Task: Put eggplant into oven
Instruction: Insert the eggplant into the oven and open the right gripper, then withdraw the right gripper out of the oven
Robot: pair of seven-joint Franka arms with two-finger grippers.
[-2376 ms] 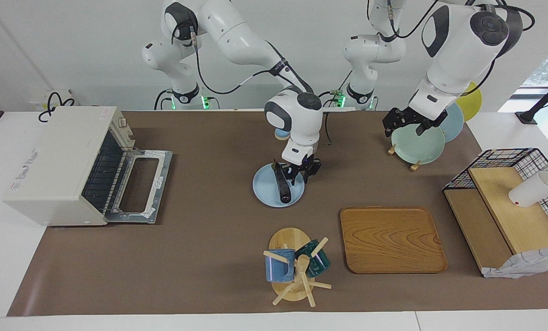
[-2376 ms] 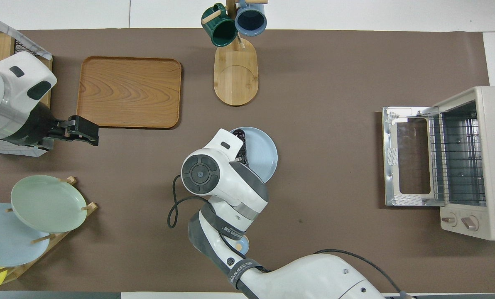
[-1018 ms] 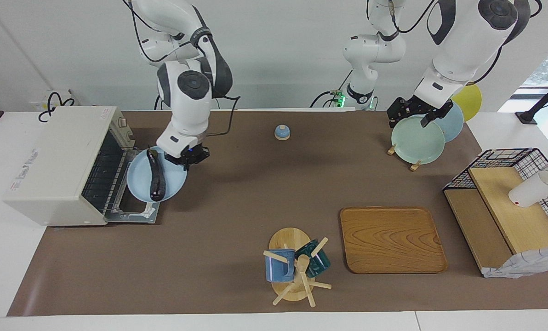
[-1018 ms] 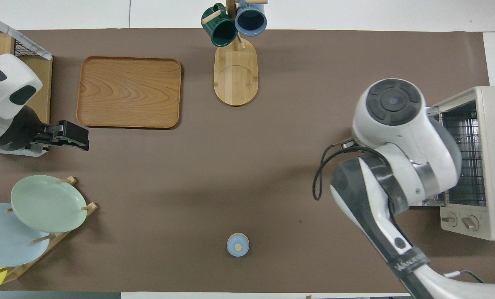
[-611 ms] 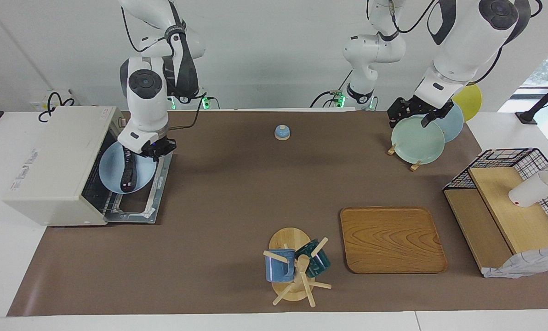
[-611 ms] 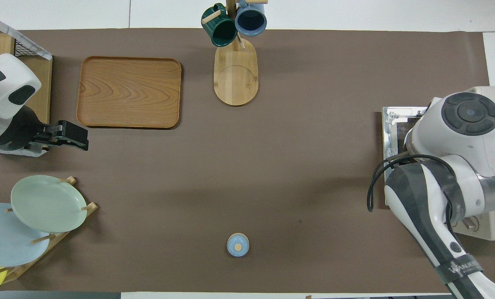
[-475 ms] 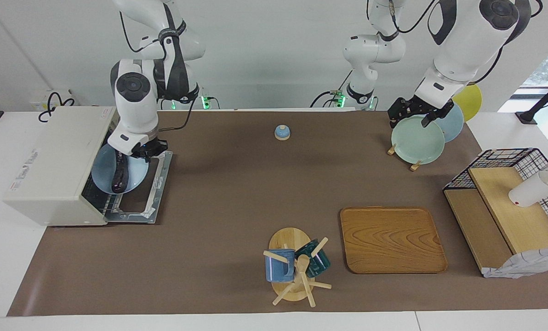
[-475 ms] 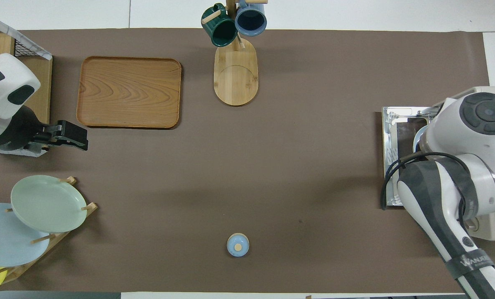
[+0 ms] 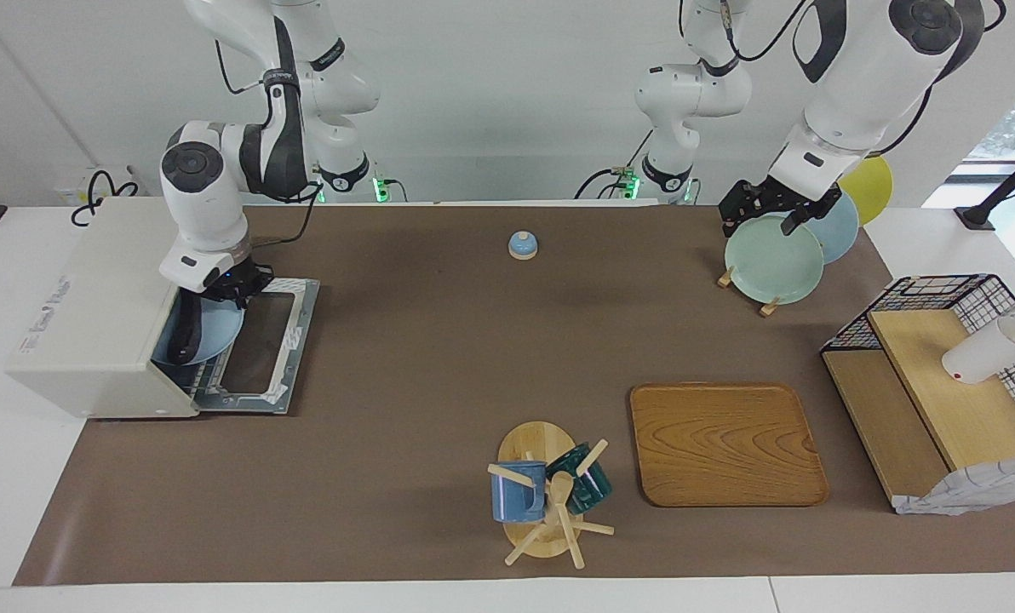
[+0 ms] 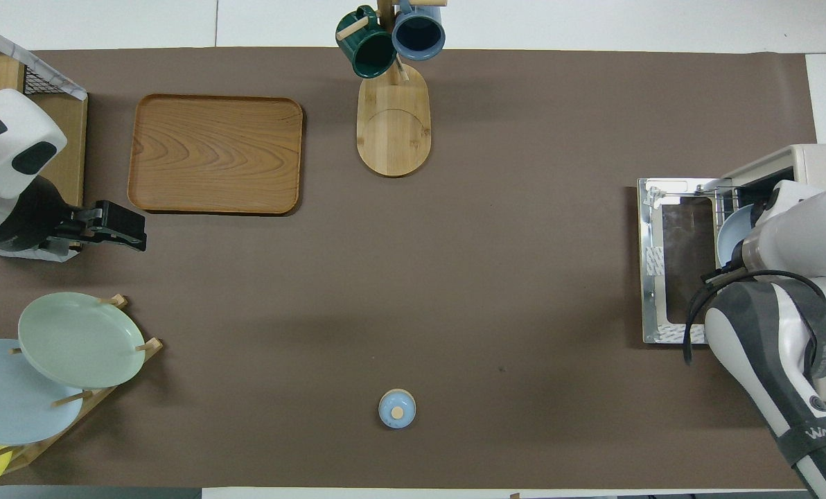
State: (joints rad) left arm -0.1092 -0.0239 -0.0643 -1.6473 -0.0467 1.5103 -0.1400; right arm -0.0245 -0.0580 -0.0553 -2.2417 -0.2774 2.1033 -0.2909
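Observation:
The cream oven (image 9: 90, 298) stands at the right arm's end of the table with its door (image 9: 265, 340) folded down flat. A light blue plate (image 9: 214, 336) carries the dark eggplant (image 9: 186, 332) and sits halfway inside the oven's mouth, over the wire rack. My right gripper (image 9: 218, 289) is shut on the plate's rim, over the inner end of the door. In the overhead view the right arm hides the eggplant and only a sliver of the plate (image 10: 732, 232) shows. My left gripper (image 9: 759, 220) waits open and empty over the plate rack.
A wooden tray (image 9: 725, 443) and a mug tree (image 9: 546, 489) with two mugs lie farther from the robots. A small blue lid (image 9: 522, 245) sits near the robots. The plate rack (image 9: 771, 260) and a wire basket shelf (image 9: 942, 375) are at the left arm's end.
My right arm carried the plate with the eggplant from the table's middle to the oven and pushed it partway into the opening. The left arm has barely moved.

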